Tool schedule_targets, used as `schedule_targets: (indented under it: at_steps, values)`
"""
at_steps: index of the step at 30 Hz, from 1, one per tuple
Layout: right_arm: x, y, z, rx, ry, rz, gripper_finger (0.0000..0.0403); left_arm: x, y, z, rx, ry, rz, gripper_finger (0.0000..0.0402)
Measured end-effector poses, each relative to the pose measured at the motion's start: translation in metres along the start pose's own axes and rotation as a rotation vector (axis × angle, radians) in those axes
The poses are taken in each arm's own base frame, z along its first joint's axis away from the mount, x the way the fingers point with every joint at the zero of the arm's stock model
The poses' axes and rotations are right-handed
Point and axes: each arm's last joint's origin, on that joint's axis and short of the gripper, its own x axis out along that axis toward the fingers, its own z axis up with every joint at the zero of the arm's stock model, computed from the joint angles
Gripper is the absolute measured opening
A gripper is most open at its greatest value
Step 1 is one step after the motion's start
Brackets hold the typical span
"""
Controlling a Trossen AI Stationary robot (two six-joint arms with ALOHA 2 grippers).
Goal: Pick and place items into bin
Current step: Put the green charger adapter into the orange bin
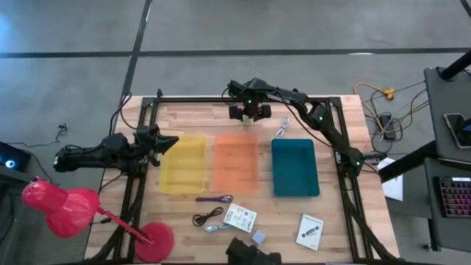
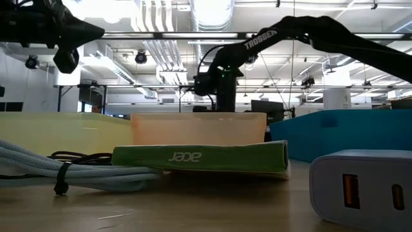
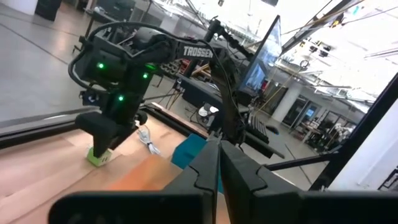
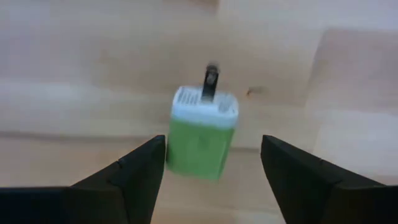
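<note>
The green cube (image 4: 200,138), white-capped with a dark prong, stands on the wood near the table's far edge, beyond the orange bin (image 1: 236,163). My right gripper (image 4: 212,144) hangs over it, open, one finger on each side; a clear gap shows at one finger. The left wrist view shows the same cube (image 3: 99,155) under that gripper. My left gripper (image 1: 171,142) waits shut beside the yellow bin (image 1: 184,163). A purple tool (image 1: 215,199), black coiled cable (image 1: 207,216), white cards (image 1: 240,216), silvery tool (image 1: 217,227) and lavender cube (image 1: 258,237) lie near the near edge.
A teal bin (image 1: 295,168) sits right of the orange one, with a white cable (image 1: 282,132) just beyond it. Another white card (image 1: 311,230) lies near the near right. A red lamp (image 1: 62,210) stands at the near left corner. A black frame runs around the table.
</note>
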Motion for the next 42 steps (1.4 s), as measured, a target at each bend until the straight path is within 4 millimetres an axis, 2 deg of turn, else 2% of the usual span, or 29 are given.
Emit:
schedule_targets:
  at_steps: [6, 11, 16, 21, 26, 32, 34, 37, 42]
  values:
    - [-0.001, -0.01, 0.015, 0.081, 0.003, 0.003, 0.0215, 0.0, 0.0, -0.001, 0.001, 0.003, 0.001, 0.0]
    - [0.001, -0.014, 0.019, 0.093, 0.029, 0.013, 0.02, 0.0, 0.0, -0.001, 0.001, 0.003, 0.001, 0.0]
    - [0.017, -0.014, 0.021, 0.11, 0.126, 0.041, 0.0196, 0.0, 0.0, -0.001, 0.0, 0.003, 0.001, 0.0]
    - [0.014, -0.015, 0.023, 0.103, 0.115, 0.053, 0.0184, 0.0, 0.0, -0.001, -0.001, 0.001, 0.0, 0.0]
    - [0.014, -0.016, 0.023, 0.059, 0.115, 0.04, 0.0133, 0.0, 0.001, -0.001, 0.0, 0.003, 0.0, 0.0]
    - [0.011, -0.016, 0.019, -0.022, 0.139, 0.04, 0.0133, 0.0, 0.001, -0.002, 0.001, 0.005, 0.002, 0.0]
    - [0.0, -0.011, 0.011, -0.083, 0.143, 0.056, 0.0133, 0.0, 0.001, -0.002, 0.001, 0.005, 0.002, 0.0]
    - [-0.039, 0.002, -0.013, -0.216, 0.1, 0.121, 0.0133, 0.0, 0.001, -0.002, 0.001, 0.004, 0.002, 0.0]
    - [-0.11, 0.018, -0.077, -0.419, 0.032, 0.247, 0.0138, 0.001, 0.002, -0.004, 0.006, 0.019, 0.009, 0.0]
